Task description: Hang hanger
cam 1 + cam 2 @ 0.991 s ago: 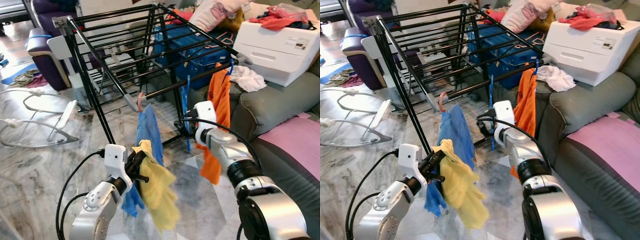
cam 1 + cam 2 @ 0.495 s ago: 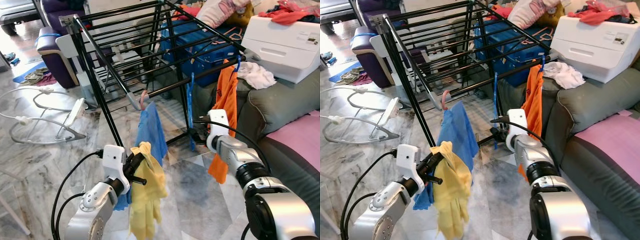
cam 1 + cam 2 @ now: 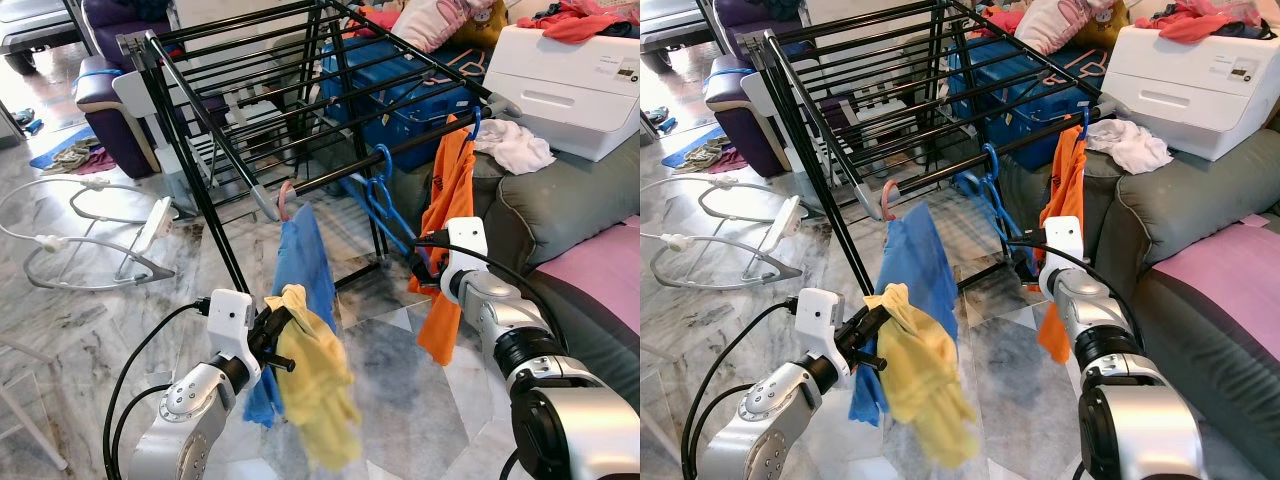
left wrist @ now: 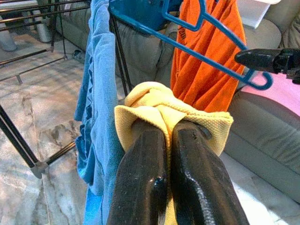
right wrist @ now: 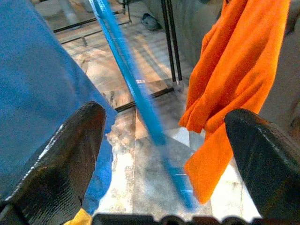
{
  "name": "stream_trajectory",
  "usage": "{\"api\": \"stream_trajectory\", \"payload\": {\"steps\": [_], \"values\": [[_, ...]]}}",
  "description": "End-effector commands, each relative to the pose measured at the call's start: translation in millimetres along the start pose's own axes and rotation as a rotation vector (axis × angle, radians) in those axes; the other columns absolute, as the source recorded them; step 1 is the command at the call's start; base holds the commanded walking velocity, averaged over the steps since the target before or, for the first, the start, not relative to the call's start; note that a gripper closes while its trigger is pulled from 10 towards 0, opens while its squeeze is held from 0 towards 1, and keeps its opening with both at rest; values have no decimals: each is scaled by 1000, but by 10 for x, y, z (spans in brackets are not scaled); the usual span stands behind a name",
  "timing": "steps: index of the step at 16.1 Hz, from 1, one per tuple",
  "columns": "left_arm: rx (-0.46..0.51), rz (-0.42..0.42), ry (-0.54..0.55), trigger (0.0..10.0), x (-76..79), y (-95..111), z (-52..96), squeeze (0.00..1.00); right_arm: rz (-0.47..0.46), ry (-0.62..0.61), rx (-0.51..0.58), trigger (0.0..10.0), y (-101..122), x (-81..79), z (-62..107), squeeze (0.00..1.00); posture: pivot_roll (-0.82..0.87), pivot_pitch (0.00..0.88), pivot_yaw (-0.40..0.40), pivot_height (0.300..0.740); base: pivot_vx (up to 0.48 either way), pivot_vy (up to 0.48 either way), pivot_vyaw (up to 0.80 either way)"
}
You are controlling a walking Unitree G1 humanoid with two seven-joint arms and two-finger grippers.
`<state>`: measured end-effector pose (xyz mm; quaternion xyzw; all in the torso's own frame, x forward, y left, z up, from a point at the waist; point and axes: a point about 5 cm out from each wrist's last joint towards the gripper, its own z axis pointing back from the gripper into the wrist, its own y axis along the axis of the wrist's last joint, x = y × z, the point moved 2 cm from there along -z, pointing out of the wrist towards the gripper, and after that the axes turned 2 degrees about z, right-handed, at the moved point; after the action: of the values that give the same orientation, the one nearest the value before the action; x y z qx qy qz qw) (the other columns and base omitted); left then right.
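An empty blue hanger [image 3: 385, 200] hooks over the front rail of the black drying rack [image 3: 300, 110] and tilts out toward my right gripper [image 3: 425, 262]. That gripper is open, and the hanger's blurred bar [image 5: 136, 98] runs between its spread fingers. An orange garment [image 3: 445, 230] hangs on another blue hanger just behind my right arm. A blue garment [image 3: 305, 265] hangs from a pink hook on the rail. My left gripper [image 3: 275, 340] is low in front of the blue garment, shut on a yellow cloth [image 4: 159, 101] that dangles below it.
A grey sofa [image 3: 560, 210] with a white box [image 3: 575, 80] and loose clothes stands at the right. A blue suitcase [image 3: 400, 90] sits behind the rack. A purple armchair [image 3: 100, 90] and a white tubular frame [image 3: 90, 240] stand on the marble floor at the left.
The blue hanger, which hung straight down, now swings out at a slant toward my right gripper. My right gripper has shifted right. The yellow cloth sways in my left gripper.
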<state>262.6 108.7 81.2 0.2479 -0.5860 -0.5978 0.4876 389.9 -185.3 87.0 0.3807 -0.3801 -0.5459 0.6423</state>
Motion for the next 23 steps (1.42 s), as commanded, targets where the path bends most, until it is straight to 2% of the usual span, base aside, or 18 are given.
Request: {"api": "stream_trajectory", "payload": {"steps": [1, 6, 10, 13, 17, 19, 23], "values": [[32, -31, -5, 10000, 1, 112, -7, 0, 39, 30, 31, 10000, 122, -50, -16, 0, 16, 3, 92, 740, 0, 0, 0], [28, -24, 12, 10000, -10, 101, -1, 0, 115, 102, 59, 10000, 301, -73, -23, 0, 23, 5, 76, 740, 0, 0, 0], [17, -26, 33, 10000, -40, 87, 22, 0, 234, 89, 81, 10000, 478, 86, 4, 0, 35, 8, 70, 740, 0, 0, 0], [31, -20, 35, 10000, -28, 100, 19, 0, 232, 70, 117, 10000, 527, 152, 24, 0, 29, 6, 68, 740, 0, 0, 0], [72, 8, 66, 10000, -69, 140, 98, 0, 158, 47, 257, 10000, 383, 120, 104, 0, 16, 9, 72, 740, 0, 0, 0], [87, 23, 76, 10000, -74, 155, 162, 0, 141, 27, 330, 10000, 299, 85, 259, 0, 2, 14, 77, 740, 0, 0, 0], [107, 38, 61, 10000, -56, 185, 176, 0, 147, 33, 381, 10000, 268, 41, 467, 0, -25, 15, 81, 740, 0, 0, 0]]}}
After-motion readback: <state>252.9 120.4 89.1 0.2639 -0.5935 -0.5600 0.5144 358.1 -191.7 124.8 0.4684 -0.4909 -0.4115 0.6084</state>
